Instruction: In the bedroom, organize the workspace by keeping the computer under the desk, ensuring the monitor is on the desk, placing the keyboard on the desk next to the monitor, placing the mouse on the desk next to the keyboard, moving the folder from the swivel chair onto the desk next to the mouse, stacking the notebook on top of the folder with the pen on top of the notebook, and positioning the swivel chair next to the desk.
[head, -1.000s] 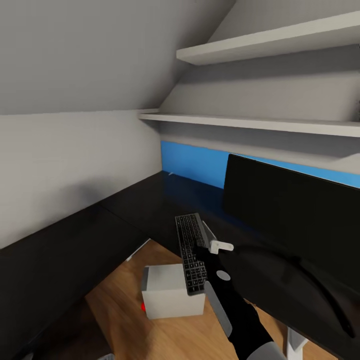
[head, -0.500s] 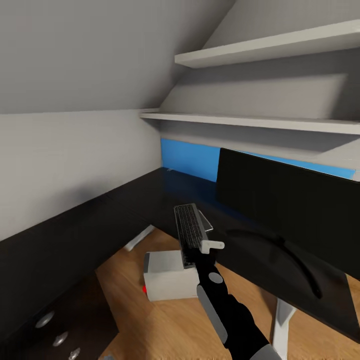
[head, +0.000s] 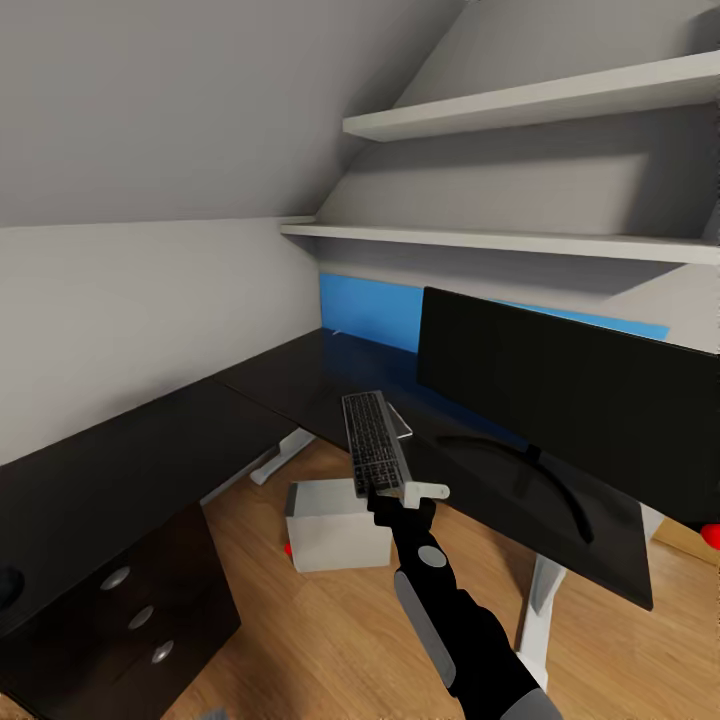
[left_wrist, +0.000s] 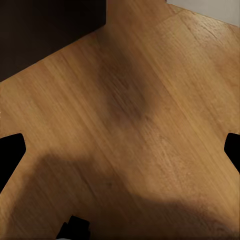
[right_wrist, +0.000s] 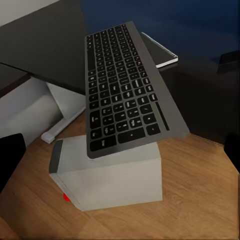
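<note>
Open by the keyboard's near end, the right pincer (head: 398, 497) isn't holding it; the keyboard rests on the desk (head: 300, 385), jutting out over the edge, above the computer (head: 335, 525), prob. for placement beside the monitor (head: 560, 400). Left pincer is open and empty.

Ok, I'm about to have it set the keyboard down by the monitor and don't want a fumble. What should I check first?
1. Slim dark grey keyboard held in the right hand: not ok, the fingers are open and it lies on the desk.
2. Keyboard fully on the desk: not ok, its near end juts over the edge in the right wrist view.
3. Wide black-fronted monitor on the long black desk: ok.
4. Bare desktop beside the monitor base: ok, though a thin silvery flat item lies there.
5. Pale grey box-shaped computer under the desk: not ok, it sits on open floor.
6. Left hand free: ok, nothing between its fingers.
</note>
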